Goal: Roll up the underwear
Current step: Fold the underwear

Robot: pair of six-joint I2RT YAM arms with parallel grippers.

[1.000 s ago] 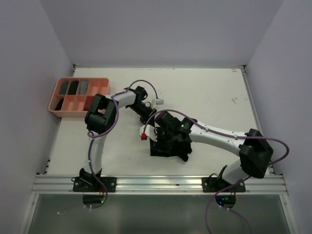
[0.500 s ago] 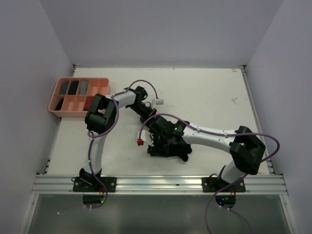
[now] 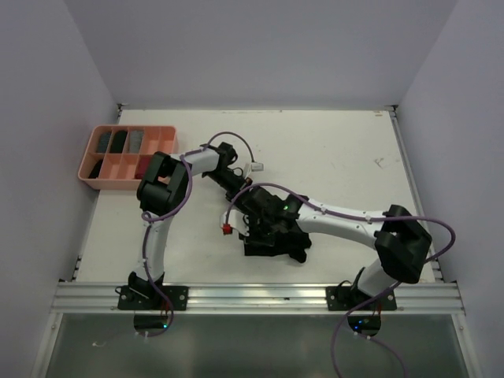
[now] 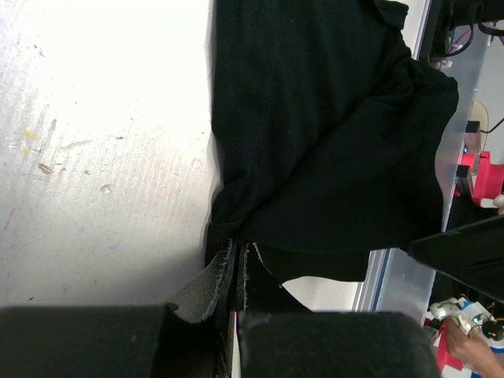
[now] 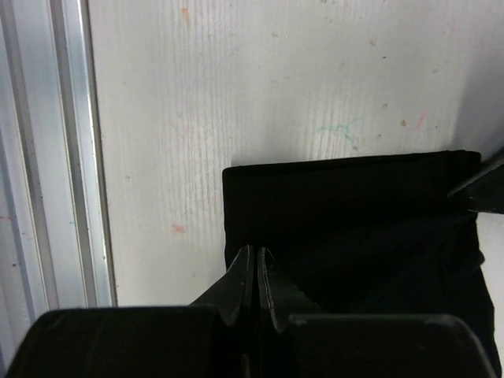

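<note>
Now that the right gripper [image 5: 253, 256] has snapped closed after sitting about half open a second ago, I reckon both ends are pinned. Its jaws meet on the left edge of the black underwear [image 5: 354, 213] in its wrist view. The left gripper [image 4: 239, 256] stays clamped on another edge of the same cloth, which lies lower middle of the overhead frame. My guess: rolling can start.

Count: one table [image 3: 339, 150], two arms (left arm [image 3: 161, 189], right arm [image 3: 346, 216]), one pink tray [image 3: 110, 184] upper left, one black garment out. I can't make out a striped one.
</note>
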